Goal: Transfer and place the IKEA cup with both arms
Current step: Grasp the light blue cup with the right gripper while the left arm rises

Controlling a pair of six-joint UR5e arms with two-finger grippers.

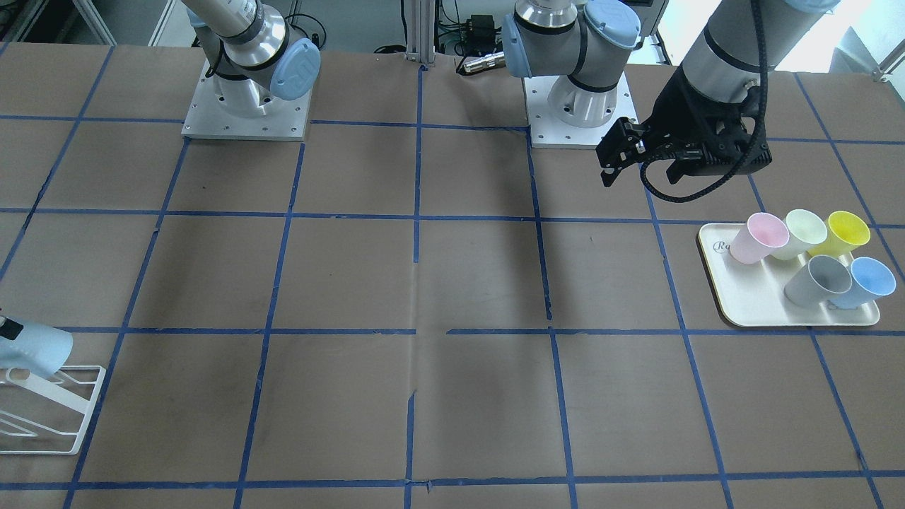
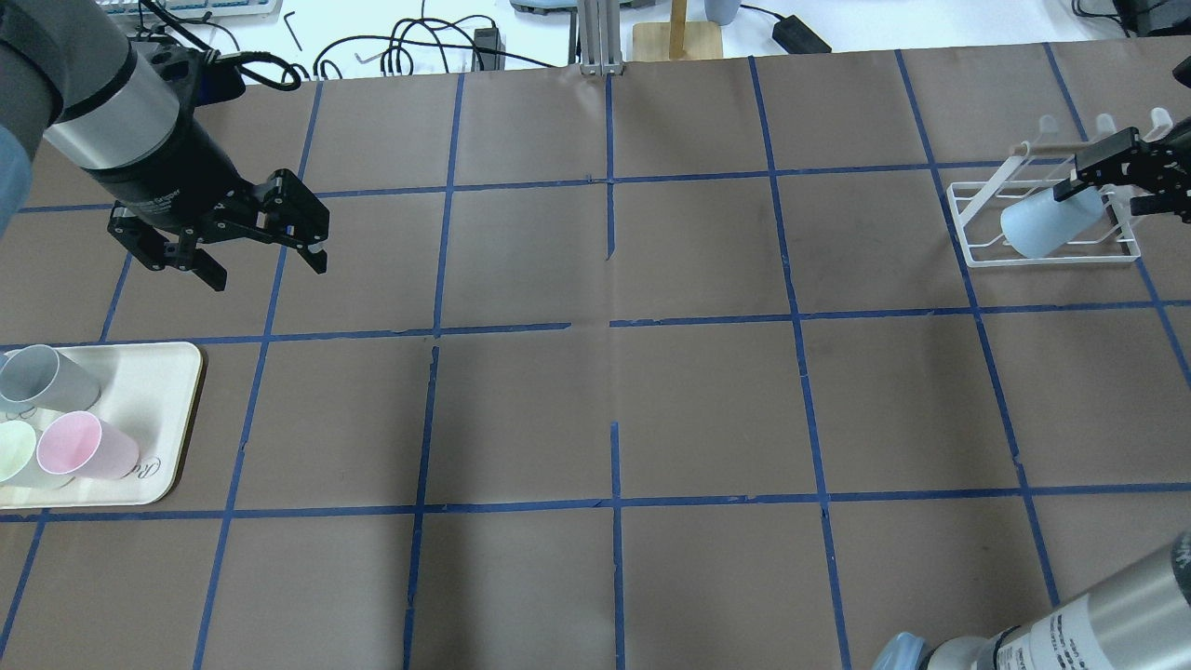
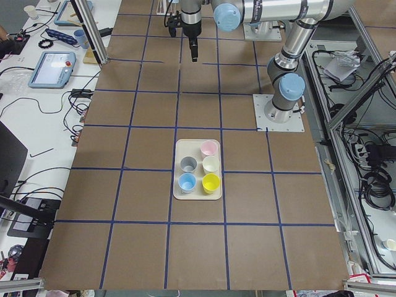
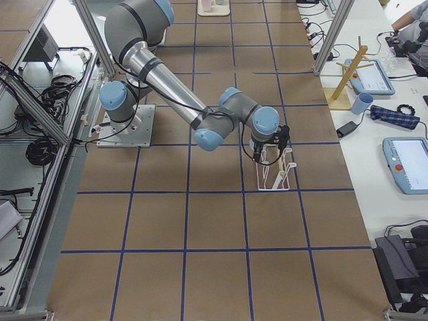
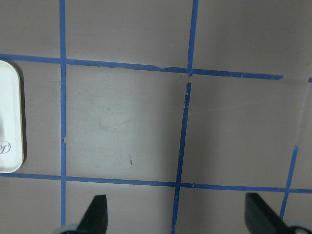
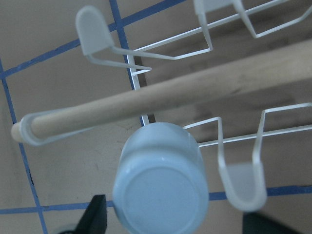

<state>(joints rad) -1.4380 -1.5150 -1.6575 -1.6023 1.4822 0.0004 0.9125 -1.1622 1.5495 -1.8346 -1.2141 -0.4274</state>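
A pale sky-blue IKEA cup (image 2: 1047,228) lies tilted on a peg of the white wire rack (image 2: 1051,253), base toward the wrist camera (image 6: 161,195). It also shows at the left edge of the front view (image 1: 35,350). My right gripper (image 2: 1107,195) is open at the rack. Its fingers (image 6: 97,217) stand on both sides of the cup's base with gaps between. My left gripper (image 2: 268,272) is open and empty above bare table, apart from the tray (image 1: 749,304). A second blue cup (image 1: 866,283) stands on that tray.
The tray (image 2: 167,409) also holds a pink cup (image 1: 756,237), a grey cup (image 1: 816,281), a pale green cup (image 1: 802,233) and a yellow cup (image 1: 841,233). The rack has a wooden bar (image 6: 195,95) and wire pegs. Brown paper with blue tape lines covers the table.
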